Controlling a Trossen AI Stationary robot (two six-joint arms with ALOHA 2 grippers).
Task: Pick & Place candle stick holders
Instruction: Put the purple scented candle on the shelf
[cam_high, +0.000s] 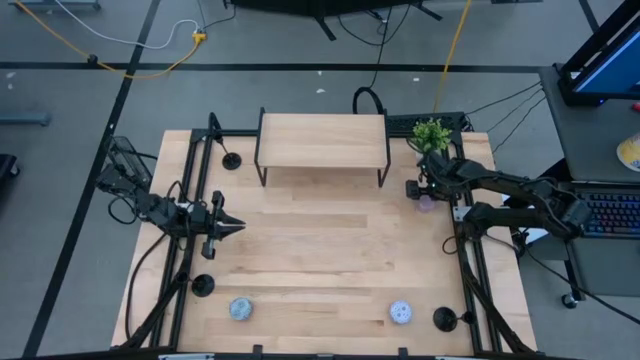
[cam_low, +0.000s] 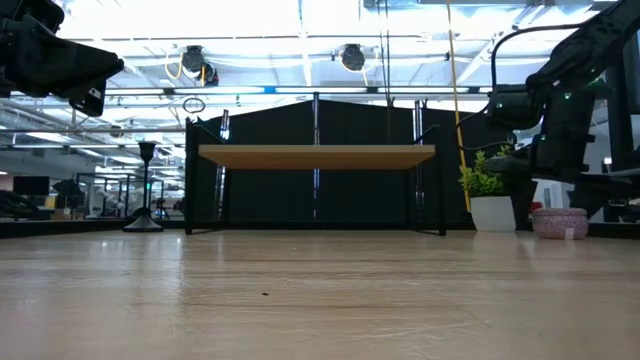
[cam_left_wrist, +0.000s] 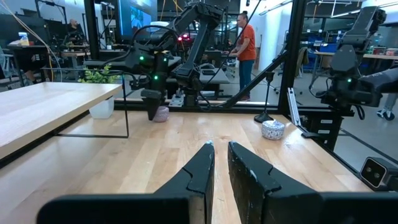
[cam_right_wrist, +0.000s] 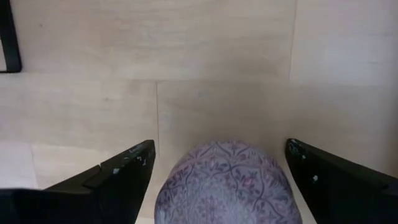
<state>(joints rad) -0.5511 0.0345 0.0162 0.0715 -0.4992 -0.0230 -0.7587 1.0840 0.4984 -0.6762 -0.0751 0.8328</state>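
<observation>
Three black candle stick holders stand on their disc bases: one at the far left (cam_high: 232, 160) (cam_low: 146, 190), one at the near left (cam_high: 203, 285), one at the near right (cam_high: 444, 319) (cam_left_wrist: 265, 116). My right gripper (cam_high: 421, 190) (cam_right_wrist: 219, 149) points down, open, over a lavender patterned puck (cam_right_wrist: 227, 183) (cam_high: 427, 203) (cam_low: 560, 222). Its fingers stand on either side of the puck, with a gap on each side. My left gripper (cam_high: 228, 228) (cam_left_wrist: 221, 155) is shut, level above the table's left side, holding nothing.
A wooden shelf on black legs (cam_high: 322, 140) (cam_low: 316, 156) stands at the far middle. A potted plant (cam_high: 431, 133) sits at the far right. A grey puck (cam_high: 240, 308) and a white puck (cam_high: 401, 312) lie near the front edge. A person (cam_left_wrist: 247, 43) stands beyond the table.
</observation>
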